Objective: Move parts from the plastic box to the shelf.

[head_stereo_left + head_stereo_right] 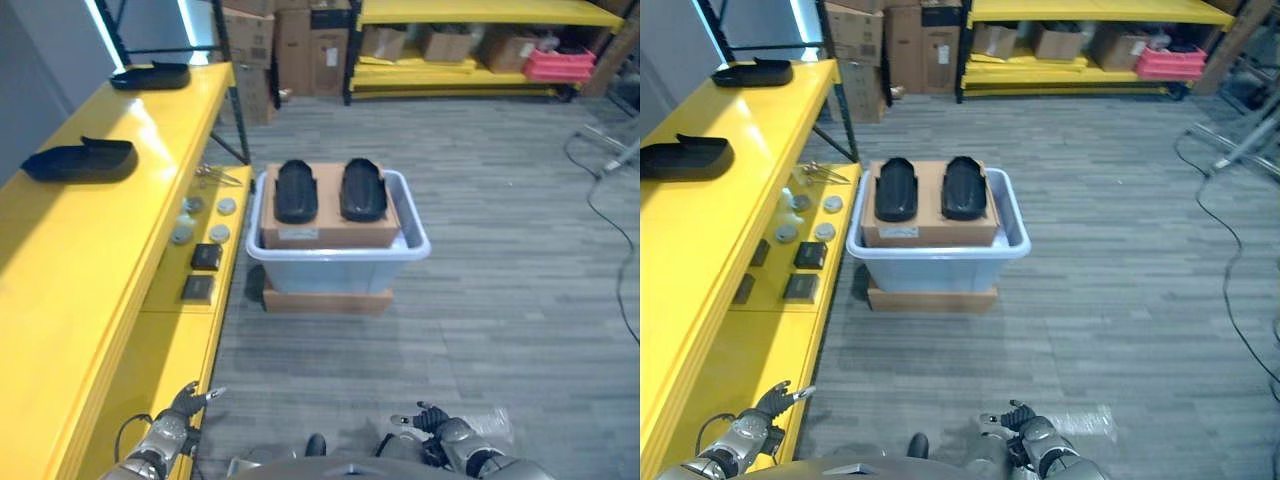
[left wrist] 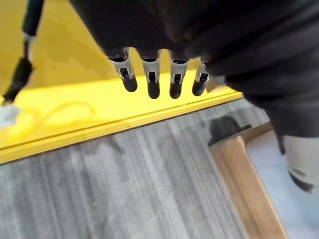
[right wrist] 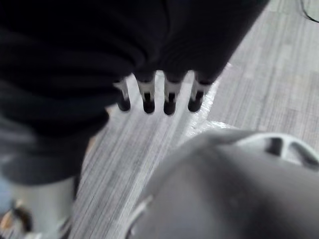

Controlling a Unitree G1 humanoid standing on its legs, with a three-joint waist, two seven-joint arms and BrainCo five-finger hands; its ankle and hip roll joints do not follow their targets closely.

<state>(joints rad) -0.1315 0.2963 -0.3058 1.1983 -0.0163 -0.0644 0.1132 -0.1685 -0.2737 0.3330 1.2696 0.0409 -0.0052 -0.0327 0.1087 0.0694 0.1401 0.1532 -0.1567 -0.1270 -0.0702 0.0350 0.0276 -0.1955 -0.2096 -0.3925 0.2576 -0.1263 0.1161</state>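
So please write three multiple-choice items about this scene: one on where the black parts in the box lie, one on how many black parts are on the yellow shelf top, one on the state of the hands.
1. Where do the two black parts in the plastic box lie?
A. On a cardboard box inside it
B. On the floor beside it
C. Under it

2. How many black parts lie on the top of the yellow shelf?
A. None
B. Two
C. Five

3. What do the left hand and the right hand hold?
A. One black part each
B. A cardboard box together
C. Nothing

Answers:
1. A: both parts rest side by side on the cardboard box that sits in the plastic box.
2. B: one part lies near, the other at the far end.
3. C: both hands hang low with relaxed fingers, far from the box.
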